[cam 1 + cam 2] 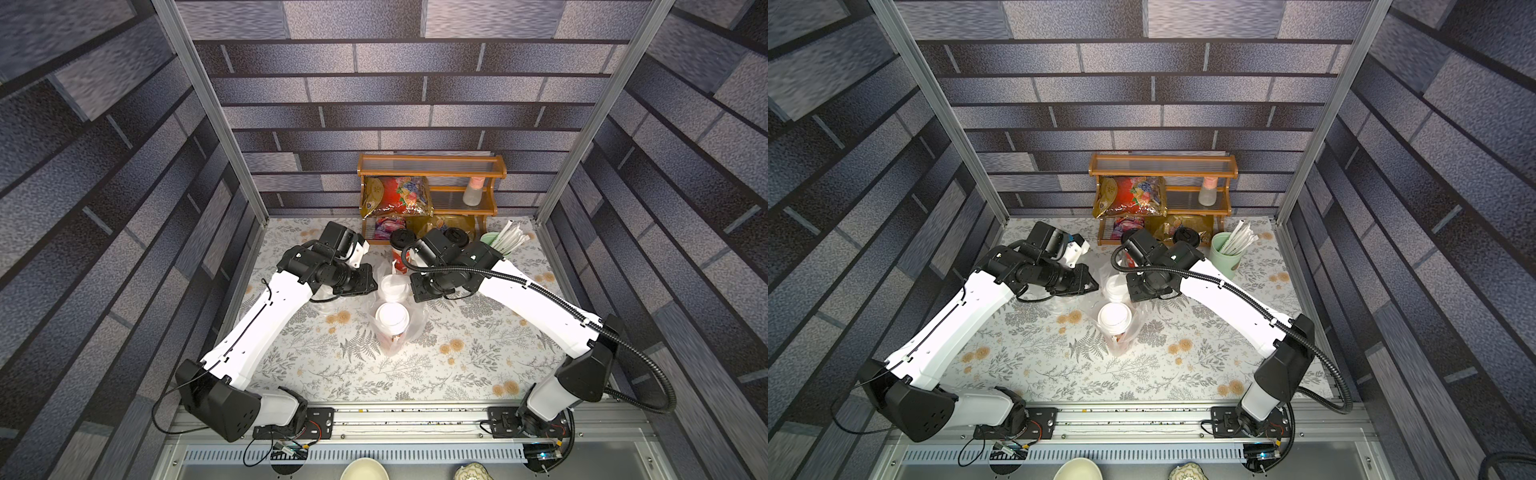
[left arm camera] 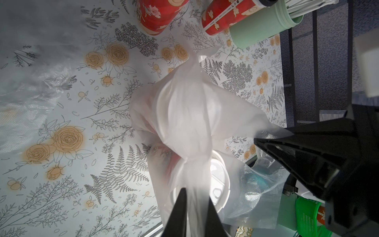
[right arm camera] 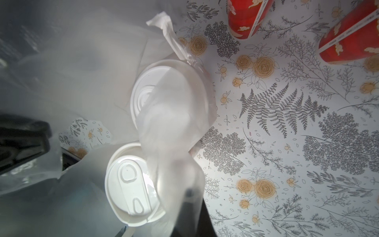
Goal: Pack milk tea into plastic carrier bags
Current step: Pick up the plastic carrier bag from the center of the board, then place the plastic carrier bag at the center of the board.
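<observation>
Clear plastic, thin and crinkled, wraps the two white-lidded cups [image 1: 392,318] standing upright side by side at the middle of the floral table [image 1: 457,365]. This plastic carrier bag [image 2: 184,115] holds both, with its sides gathered over the lids. The left gripper [image 2: 195,197] has its fingers pinched together on one bunched handle loop, and the plastic runs taut out from between them. The right gripper [image 3: 189,202] is likewise closed on the opposite handle, a twisted strand leading from above the lids into its fingers. The film veils the fingertips there, so the exact grip is hard to make out. In both top views the two wrists face each other across the cups, one at each side. Farther back, the two black-lidded cups [image 1: 402,243] stand outside the bag before the wooden shelf [image 1: 432,170], near the pale green cup [image 1: 1223,253] of straws. A second clear bag [image 2: 30,92] lies loose under the left arm
</observation>
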You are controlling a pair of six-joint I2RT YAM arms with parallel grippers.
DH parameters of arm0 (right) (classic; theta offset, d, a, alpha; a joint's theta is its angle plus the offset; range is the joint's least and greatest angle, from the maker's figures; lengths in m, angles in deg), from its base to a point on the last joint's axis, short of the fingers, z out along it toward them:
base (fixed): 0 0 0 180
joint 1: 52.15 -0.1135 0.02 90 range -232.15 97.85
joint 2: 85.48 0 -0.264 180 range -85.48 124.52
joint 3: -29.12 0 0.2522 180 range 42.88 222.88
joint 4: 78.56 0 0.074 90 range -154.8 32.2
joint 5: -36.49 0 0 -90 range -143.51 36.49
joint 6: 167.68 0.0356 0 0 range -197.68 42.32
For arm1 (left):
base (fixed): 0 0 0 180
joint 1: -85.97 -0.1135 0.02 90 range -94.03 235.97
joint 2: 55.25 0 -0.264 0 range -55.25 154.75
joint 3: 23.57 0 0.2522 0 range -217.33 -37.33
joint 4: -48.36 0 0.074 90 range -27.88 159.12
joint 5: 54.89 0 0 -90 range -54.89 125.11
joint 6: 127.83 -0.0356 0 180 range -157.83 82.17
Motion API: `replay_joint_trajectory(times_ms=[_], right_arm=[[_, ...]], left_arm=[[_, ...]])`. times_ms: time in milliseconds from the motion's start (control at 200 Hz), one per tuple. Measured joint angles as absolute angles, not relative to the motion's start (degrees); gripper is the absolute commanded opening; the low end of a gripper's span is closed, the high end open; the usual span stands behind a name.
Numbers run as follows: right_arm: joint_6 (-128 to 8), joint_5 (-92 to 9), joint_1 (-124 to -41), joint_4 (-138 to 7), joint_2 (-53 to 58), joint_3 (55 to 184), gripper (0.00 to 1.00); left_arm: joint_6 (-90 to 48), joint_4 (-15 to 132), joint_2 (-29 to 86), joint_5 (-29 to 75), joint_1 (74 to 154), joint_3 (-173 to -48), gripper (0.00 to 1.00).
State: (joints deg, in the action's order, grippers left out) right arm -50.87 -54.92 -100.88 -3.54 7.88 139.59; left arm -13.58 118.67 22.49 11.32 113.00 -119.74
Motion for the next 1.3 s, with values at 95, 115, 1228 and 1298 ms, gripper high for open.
replay_joint_trajectory(times_ms=[95, 115, 1228, 1298], right_arm=[[-51.1, -55.3, -100.9, -3.5, 7.9, 139.8, 0.00], [-51.1, -55.4, -100.9, -3.5, 7.9, 139.9, 0.00], [-51.8, -65.8, -81.5, 4.4, -12.6, 135.3, 0.00], [-52.5, -66.4, -78.4, 5.2, -14.1, 134.4, 0.00]], left_arm=[[-13.6, 118.5, 22.6, 11.3, 113.2, -120.5, 0.00], [-13.5, 118.5, 22.7, 11.3, 113.3, -120.8, 0.00], [-13.4, 118.8, 57.7, 10.0, 129.1, -166.2, 0.00], [-13.4, 120.5, 63.4, 9.7, 130.7, -175.0, 0.00]])
